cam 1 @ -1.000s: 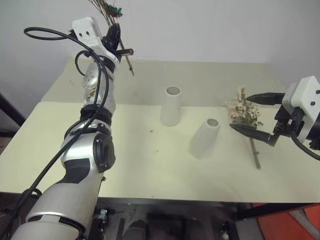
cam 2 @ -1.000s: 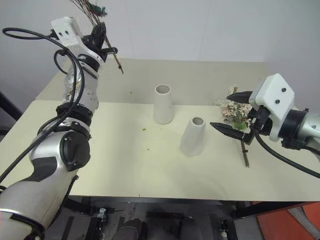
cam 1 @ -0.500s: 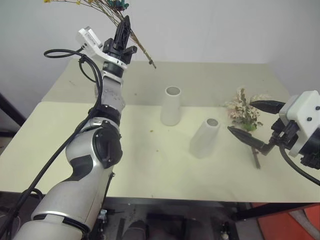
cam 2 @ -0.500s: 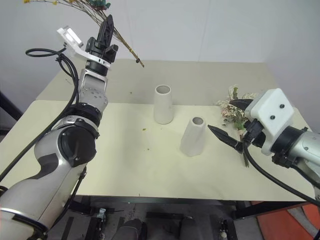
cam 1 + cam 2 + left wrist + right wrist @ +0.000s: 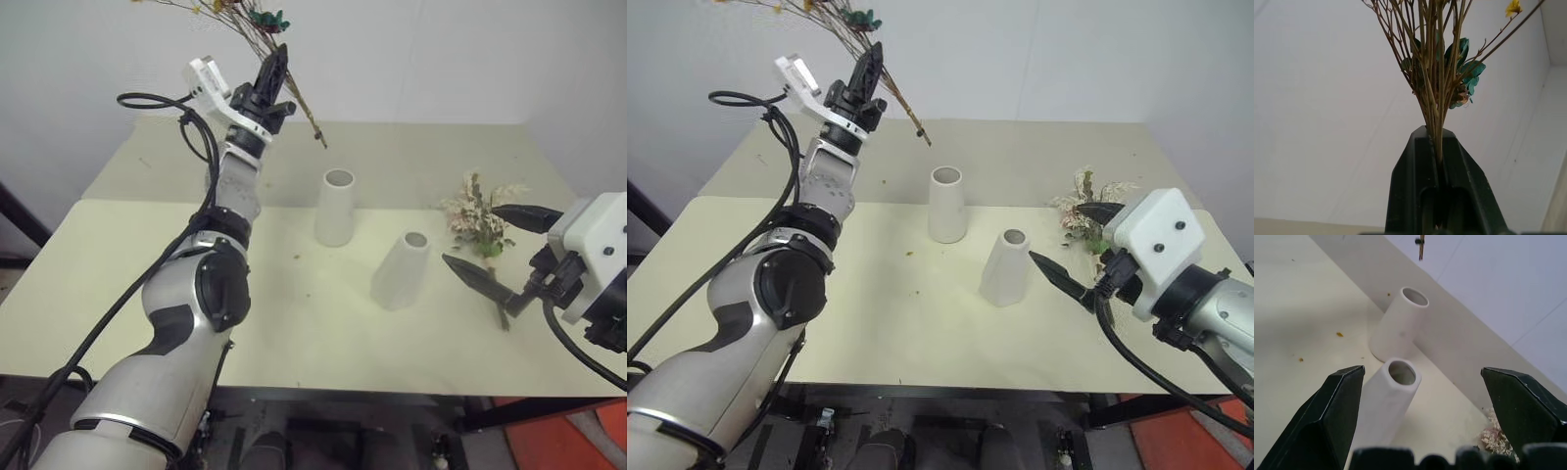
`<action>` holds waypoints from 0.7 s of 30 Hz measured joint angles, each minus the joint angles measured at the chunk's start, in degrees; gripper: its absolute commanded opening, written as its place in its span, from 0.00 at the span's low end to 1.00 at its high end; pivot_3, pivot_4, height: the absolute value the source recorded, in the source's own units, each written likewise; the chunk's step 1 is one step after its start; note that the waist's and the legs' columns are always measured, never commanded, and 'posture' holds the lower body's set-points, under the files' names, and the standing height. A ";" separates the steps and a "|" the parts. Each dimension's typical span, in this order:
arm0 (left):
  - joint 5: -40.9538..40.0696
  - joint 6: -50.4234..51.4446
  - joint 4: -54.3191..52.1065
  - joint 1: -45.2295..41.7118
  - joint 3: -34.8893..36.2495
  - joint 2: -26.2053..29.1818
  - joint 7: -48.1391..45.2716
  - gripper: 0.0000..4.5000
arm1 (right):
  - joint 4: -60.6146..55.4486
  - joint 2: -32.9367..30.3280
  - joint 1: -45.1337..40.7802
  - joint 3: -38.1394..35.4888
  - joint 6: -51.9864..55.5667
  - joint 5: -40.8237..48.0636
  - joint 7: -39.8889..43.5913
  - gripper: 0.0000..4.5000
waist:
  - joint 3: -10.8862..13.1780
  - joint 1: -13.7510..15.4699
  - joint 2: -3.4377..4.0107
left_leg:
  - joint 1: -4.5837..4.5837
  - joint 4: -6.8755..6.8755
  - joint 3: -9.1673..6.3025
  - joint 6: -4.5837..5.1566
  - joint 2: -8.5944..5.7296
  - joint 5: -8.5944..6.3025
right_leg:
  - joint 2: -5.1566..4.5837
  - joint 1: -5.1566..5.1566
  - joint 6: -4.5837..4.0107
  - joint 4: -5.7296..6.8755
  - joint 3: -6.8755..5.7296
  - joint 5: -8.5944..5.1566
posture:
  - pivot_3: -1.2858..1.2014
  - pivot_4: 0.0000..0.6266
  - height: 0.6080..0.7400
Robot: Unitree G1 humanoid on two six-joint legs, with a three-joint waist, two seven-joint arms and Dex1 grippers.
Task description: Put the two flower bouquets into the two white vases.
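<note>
Your left hand [image 5: 271, 70], pinching the dried bouquet [image 5: 240, 22], swung toward the vases [image 5: 335, 207]; your right hand [image 5: 490, 249] gapes beside the rose bouquet [image 5: 477, 220].

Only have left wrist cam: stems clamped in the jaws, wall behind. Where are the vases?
Observer: Both stand on the table, mouths empty: the far vase and the near vase.
Operator: Stem ends versus the far one?
Observer: In the head view the cut ends of the yellow bouquet hang in the air above the far vase's mouth, well clear of it.
Operator: Other bouquet?
Observer: The pink bouquet lies on the table, to the robot's right of the near vase.
</note>
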 measured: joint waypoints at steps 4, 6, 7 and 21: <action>1.14 -0.29 0.04 0.06 -0.60 -0.32 -0.03 0.01 | -0.90 -0.53 -1.81 0.23 1.74 3.16 -1.61 1.00 | 0.00 -0.04 0.00 | -0.01 0.00 0.00 0.01 0.01 0.00 | 0.01 0.00 0.00 -0.01 0.00 0.00 | 0.52 0.24 1.00; 2.52 -0.86 0.04 0.26 -1.53 -0.58 -0.06 0.01 | -1.11 -0.76 -2.30 0.31 2.10 4.46 -2.49 1.00 | 0.00 0.05 0.00 | -0.01 0.00 0.00 0.01 0.01 0.00 | 0.01 0.01 0.00 -0.01 0.00 0.00 | 0.52 0.24 1.00; 3.25 -1.15 0.04 0.48 -2.13 -0.64 -0.03 0.01 | -1.36 -0.80 -2.32 0.35 2.22 5.08 -2.86 1.00 | 0.00 0.09 0.00 | -0.01 0.00 0.00 0.01 0.01 0.00 | 0.01 0.01 0.00 -0.01 0.00 0.00 | 0.52 0.24 1.00; 7.92 -2.98 0.91 2.69 -4.13 -3.04 0.73 0.01 | -1.66 -4.54 -6.29 2.08 3.58 10.76 -7.41 1.00 | 0.00 0.10 0.00 | -0.01 0.00 0.00 0.03 0.01 -0.02 | 0.01 0.00 0.00 -0.02 0.00 0.00 | 0.52 0.24 1.00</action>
